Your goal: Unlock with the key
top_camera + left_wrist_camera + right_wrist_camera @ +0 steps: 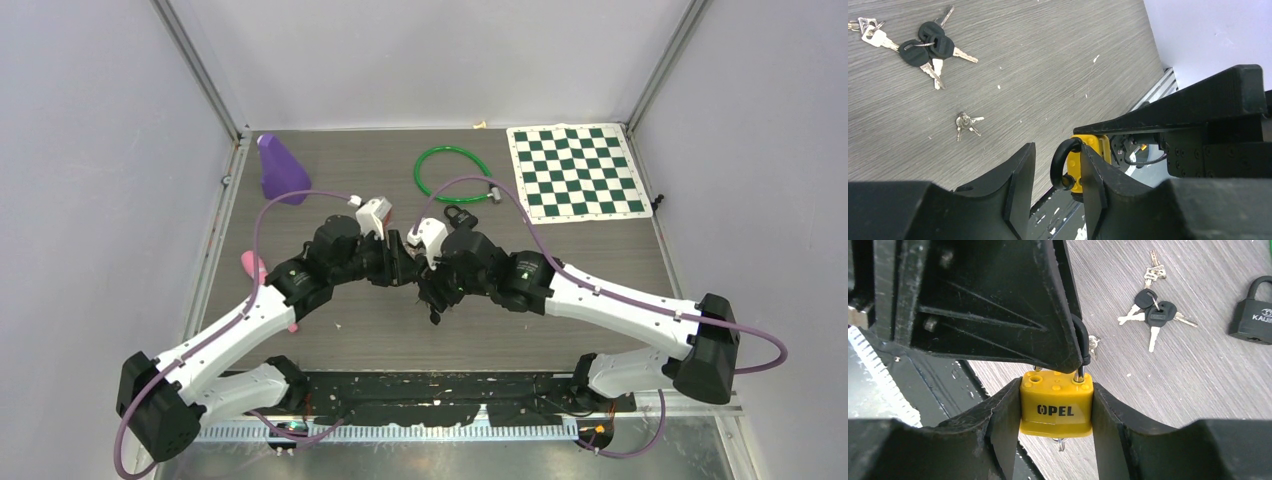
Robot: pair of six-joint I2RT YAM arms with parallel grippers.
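Note:
My right gripper [1056, 390] is shut on the body of a yellow padlock [1055, 410] marked OPEL and holds it above the table. One leg of its black-coated shackle [1057, 162] is out of its hole. A small metal key ring [1059, 443] hangs below the body. My left gripper [1055, 155] is open, with the shackle between its jaws, close to the right finger [1098, 180]. In the top view the two grippers meet at the table's middle, left [405, 262] and right [432, 290].
A bunch of black-headed keys [928, 45] and a small bunch of silver keys [965, 122] lie on the table. A black padlock [460, 216], a green ring [452, 172], a purple cone [280, 168], a chessboard mat [575, 172] and a pink object [252, 263] are around.

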